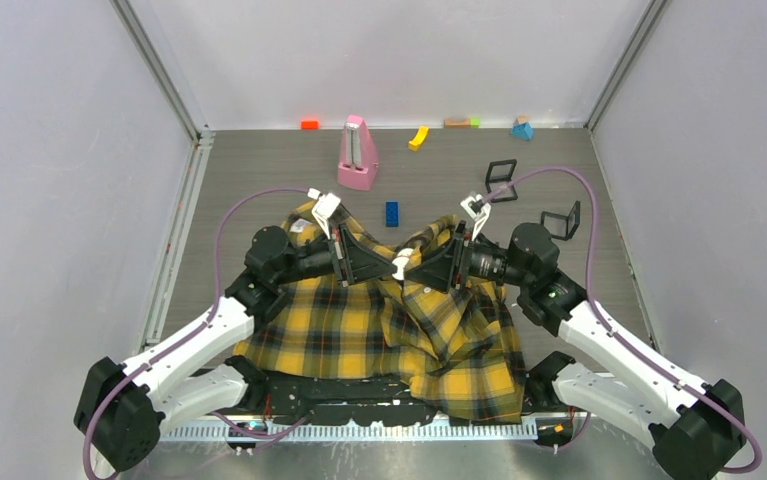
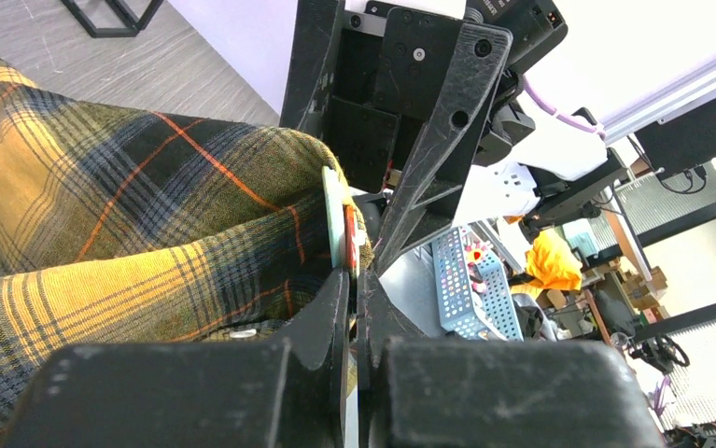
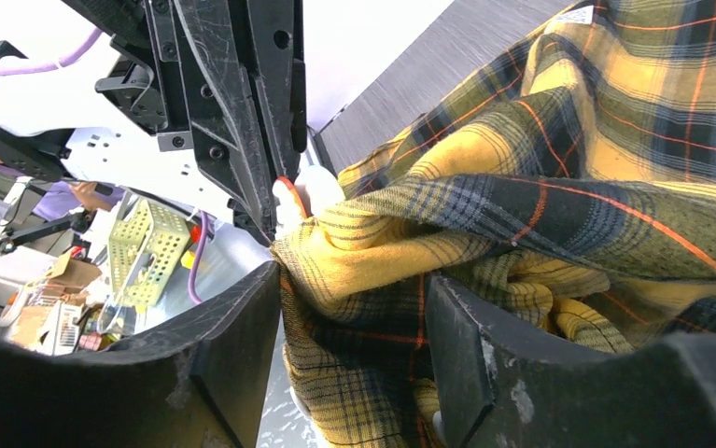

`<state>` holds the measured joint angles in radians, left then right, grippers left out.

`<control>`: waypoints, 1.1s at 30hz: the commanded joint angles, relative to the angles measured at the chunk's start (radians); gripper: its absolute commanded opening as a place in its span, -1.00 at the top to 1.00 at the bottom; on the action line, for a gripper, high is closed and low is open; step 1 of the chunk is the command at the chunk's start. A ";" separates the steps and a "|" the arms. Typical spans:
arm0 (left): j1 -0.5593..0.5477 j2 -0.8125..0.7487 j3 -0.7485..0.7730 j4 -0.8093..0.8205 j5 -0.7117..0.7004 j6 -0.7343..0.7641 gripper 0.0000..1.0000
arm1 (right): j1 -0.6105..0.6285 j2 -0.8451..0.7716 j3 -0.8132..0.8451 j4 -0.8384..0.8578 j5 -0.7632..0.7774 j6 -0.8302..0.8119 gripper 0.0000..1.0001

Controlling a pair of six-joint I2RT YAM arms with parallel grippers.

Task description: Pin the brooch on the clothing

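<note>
The yellow-and-black plaid shirt (image 1: 379, 330) lies bunched on the table between the arms. My left gripper (image 1: 397, 266) is shut on the brooch (image 2: 338, 224), a thin disc seen edge-on with a greenish face and a red rim, pressed against a raised fold of the shirt (image 2: 148, 233). My right gripper (image 1: 431, 268) faces it from the right and is closing on that fold (image 3: 363, 271), with bunched fabric filling the gap between its jaws. In the right wrist view the brooch (image 3: 290, 198) shows as a pale, red-edged piece at the left gripper's fingertips (image 3: 256, 201), against the fold.
A pink wedge-shaped object (image 1: 357, 155) and a blue brick (image 1: 391, 212) stand behind the shirt. Two black square frames (image 1: 500, 172) (image 1: 560, 220) lie at the back right. Small coloured blocks (image 1: 418, 138) line the far wall. Enclosure walls stand on both sides.
</note>
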<state>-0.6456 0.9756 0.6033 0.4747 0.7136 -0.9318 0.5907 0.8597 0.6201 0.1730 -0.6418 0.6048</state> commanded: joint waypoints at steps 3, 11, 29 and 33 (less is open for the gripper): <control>-0.004 -0.003 0.026 0.110 0.089 -0.020 1.00 | -0.012 0.025 -0.009 0.150 -0.032 0.059 -0.13; -0.004 0.014 0.036 0.134 0.151 -0.032 1.00 | -0.020 0.076 -0.009 0.202 -0.036 0.106 0.20; -0.004 0.015 0.044 0.062 0.120 -0.003 1.00 | -0.028 0.181 0.013 0.198 -0.066 0.147 0.58; -0.004 0.009 0.035 0.015 0.057 0.024 1.00 | -0.028 0.157 0.002 0.212 -0.071 0.150 0.53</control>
<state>-0.6125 1.0107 0.6033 0.4427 0.7345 -0.9047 0.5652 1.0145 0.6140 0.3454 -0.7818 0.7715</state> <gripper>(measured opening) 0.022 0.287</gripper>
